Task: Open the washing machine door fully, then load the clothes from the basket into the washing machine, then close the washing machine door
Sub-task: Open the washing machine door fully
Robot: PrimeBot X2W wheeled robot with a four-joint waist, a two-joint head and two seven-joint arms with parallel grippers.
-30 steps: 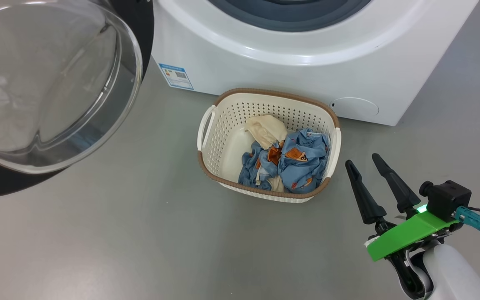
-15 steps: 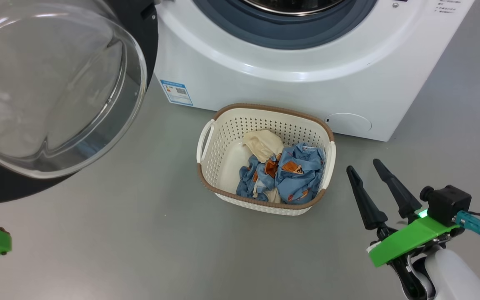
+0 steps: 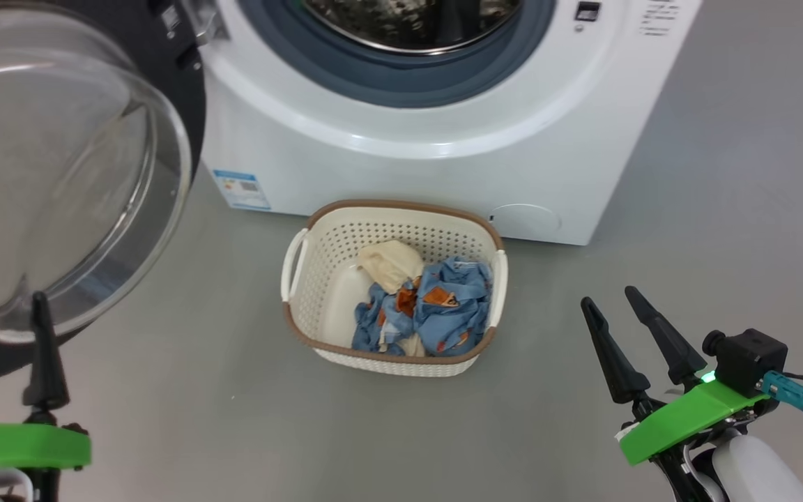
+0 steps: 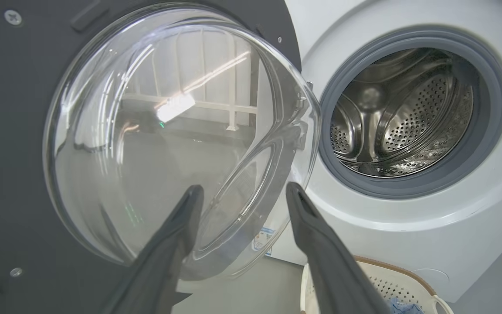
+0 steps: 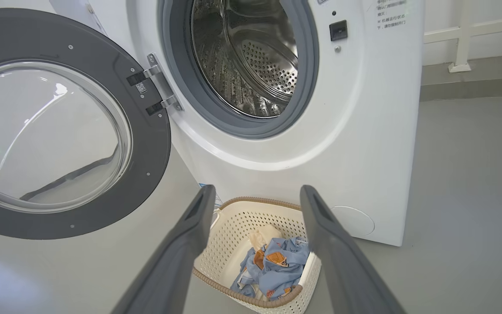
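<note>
Door step looks done, in our judgement. The washing machine door [image 3: 60, 174] hangs swung wide to the left of the washing machine [image 3: 408, 174], & the drum [image 5: 251, 56] is fully exposed, empty as far as we see.

Changed vs a sec ago: the left gripper [image 4: 244, 187] has come into the head view at lower left, in front of the door's lower part. Its jaws are spread wide w/ nothing btwn them, and we can't tell any contact w/ the door. Our head cam has also swung, so basket & machine sit elsewhere in the picture. That's us moving, not them.

The right gripper [image 3: 608, 296] hovers to the right of the basket [image 3: 401, 207], apart from it, jaws open & empty.

The clothes [image 3: 443, 307] are all in the basket, bunched toward its right half, cream piece behind the blue ones. The basket sits on the floor [image 3: 234, 418] just in front of the machine, below the opening.

Meaning: left arm reads as free of the door, so loading is next. The right gripper is nearest the pile and needs to drop in over the rim & pinch a fold. Risk: pieces look tangled and may lift together, or drag the light basket.
</note>
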